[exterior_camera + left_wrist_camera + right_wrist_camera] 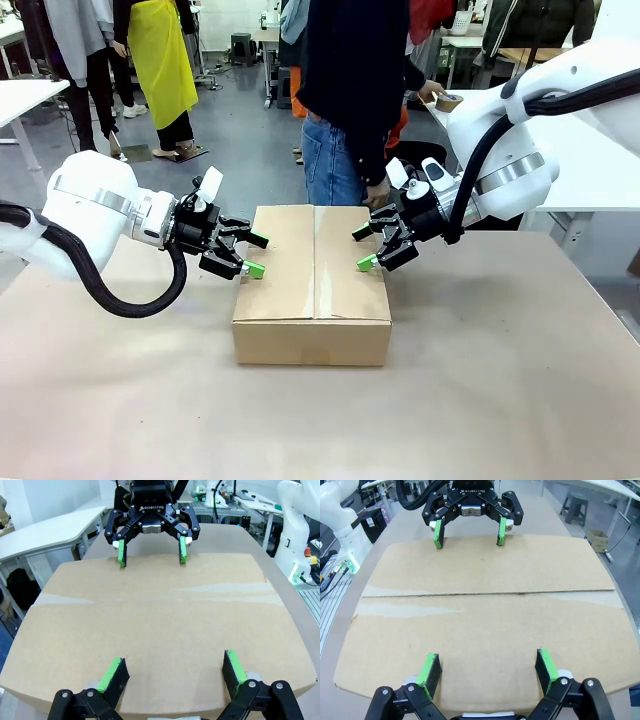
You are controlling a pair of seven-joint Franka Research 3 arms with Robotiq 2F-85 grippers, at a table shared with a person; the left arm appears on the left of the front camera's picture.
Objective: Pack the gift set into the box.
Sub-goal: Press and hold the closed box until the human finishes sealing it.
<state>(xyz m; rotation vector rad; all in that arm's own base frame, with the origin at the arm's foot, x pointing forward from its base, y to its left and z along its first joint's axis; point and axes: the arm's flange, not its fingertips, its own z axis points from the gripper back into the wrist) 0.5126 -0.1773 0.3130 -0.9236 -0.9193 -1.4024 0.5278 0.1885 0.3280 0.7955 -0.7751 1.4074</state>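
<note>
Box (312,275) of brown cardboard sits closed at the table's (500,400) middle, flaps meeting along a centre seam, with the left gripper (251,254) and right gripper (364,248) spread open at opposite top edges.

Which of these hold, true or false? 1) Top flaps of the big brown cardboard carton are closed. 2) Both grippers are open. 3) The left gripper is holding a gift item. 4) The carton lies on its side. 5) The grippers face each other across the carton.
1) True. The large brown corrugated cardboard carton has its flaps down flat, meeting at a centre seam.
2) True. The left gripper and the right gripper both have their green-padded fingers spread.
3) False. Nothing sits between its fingers; it is empty at the carton's left edge.
4) False. It stands upright on the table, top face up.
5) True. Each wrist view shows the other gripper at the opposite edge.
</note>
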